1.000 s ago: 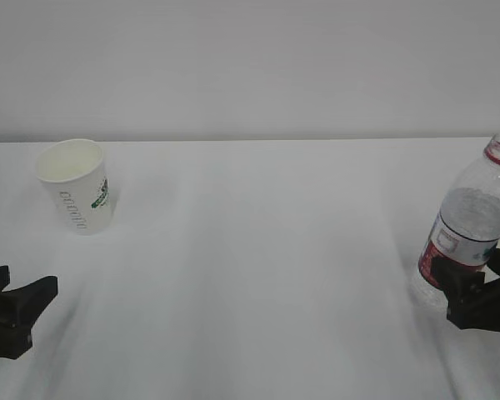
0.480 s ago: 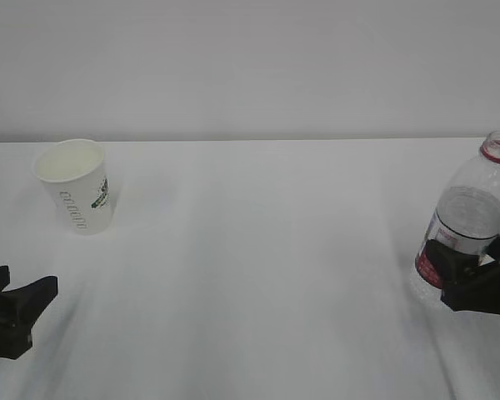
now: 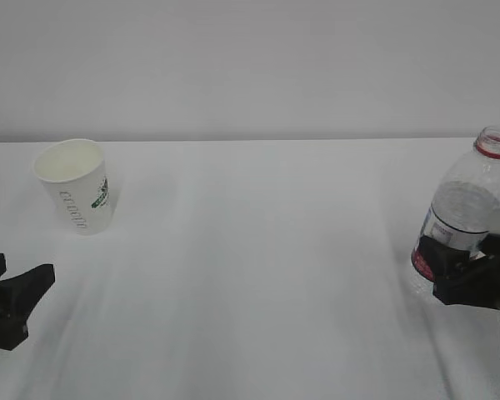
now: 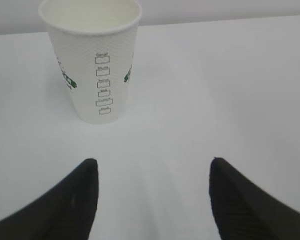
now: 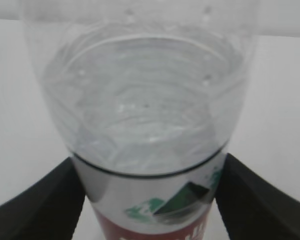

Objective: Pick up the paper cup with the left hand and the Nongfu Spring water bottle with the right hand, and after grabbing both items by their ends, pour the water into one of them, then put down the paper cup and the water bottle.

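The white paper cup (image 3: 75, 187) with its green logo stands upright at the back left of the table; in the left wrist view the paper cup (image 4: 92, 65) is ahead and slightly left of the fingers. My left gripper (image 3: 21, 271) (image 4: 152, 167) is open and empty, low over the table in front of the cup. At the right, the uncapped Nongfu Spring water bottle (image 3: 467, 208) (image 5: 140, 110) leans slightly right, partly filled with water. My right gripper (image 3: 450, 260) (image 5: 150, 159) is shut on its labelled lower part, a finger against each side.
The white table (image 3: 258, 250) runs back to a plain pale wall, its far edge level with the cup's rim. A wide bare stretch lies between cup and bottle. The bottle stands near the right edge of the exterior view.
The bottle has shifted a little left with my right gripper on it. The left gripper has risen slightly; the cup is where it was.
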Robot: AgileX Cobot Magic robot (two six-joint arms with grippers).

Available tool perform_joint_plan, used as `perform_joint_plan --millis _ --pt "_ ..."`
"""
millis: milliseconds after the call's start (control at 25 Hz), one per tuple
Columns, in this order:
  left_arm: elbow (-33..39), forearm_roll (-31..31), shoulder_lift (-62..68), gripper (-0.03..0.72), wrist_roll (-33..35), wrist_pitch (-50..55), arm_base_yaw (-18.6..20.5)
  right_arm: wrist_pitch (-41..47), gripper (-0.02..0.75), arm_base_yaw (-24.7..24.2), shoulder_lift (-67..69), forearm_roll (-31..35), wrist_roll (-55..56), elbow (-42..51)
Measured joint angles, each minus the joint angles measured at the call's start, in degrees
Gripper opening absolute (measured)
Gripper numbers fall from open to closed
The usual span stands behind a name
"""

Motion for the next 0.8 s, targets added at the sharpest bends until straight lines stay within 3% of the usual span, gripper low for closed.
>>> perform_joint_plan --millis 320,800 --pt "0.0 0.0 -1.9 0.507 0.0 0.0 0.0 0.0 0.659 0.0 4.4 -0.2 1.9 -0.6" --pt "0.0 0.0 -1.9 0.507 0.0 0.0 0.0 0.0 0.662 0.0 5.3 -0.3 3.2 -4.6"
